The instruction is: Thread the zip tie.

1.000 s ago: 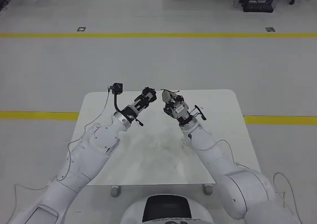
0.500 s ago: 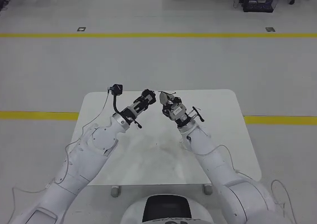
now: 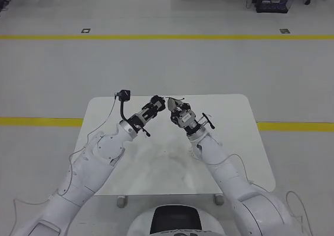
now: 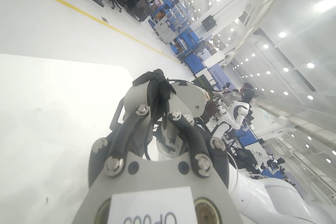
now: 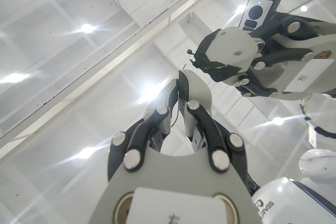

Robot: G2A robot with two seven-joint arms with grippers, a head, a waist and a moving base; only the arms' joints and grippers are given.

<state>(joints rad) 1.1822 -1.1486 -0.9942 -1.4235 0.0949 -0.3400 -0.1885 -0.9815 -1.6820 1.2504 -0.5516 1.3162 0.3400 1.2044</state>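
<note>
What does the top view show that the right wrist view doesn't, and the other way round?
Top view: the white table under both arms, and yellow floor lines. Right wrist view: ceiling lights overhead, and what looks like the tip of the zip tie poking from the left gripper. Both: the left gripper and right gripper, jaws shut, tips almost meeting.

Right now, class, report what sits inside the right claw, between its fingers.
A thin black zip tie strand runs between the shut fingers of the right claw, its tip poking just past them. The pinched stretch itself is covered by the pads.
</note>
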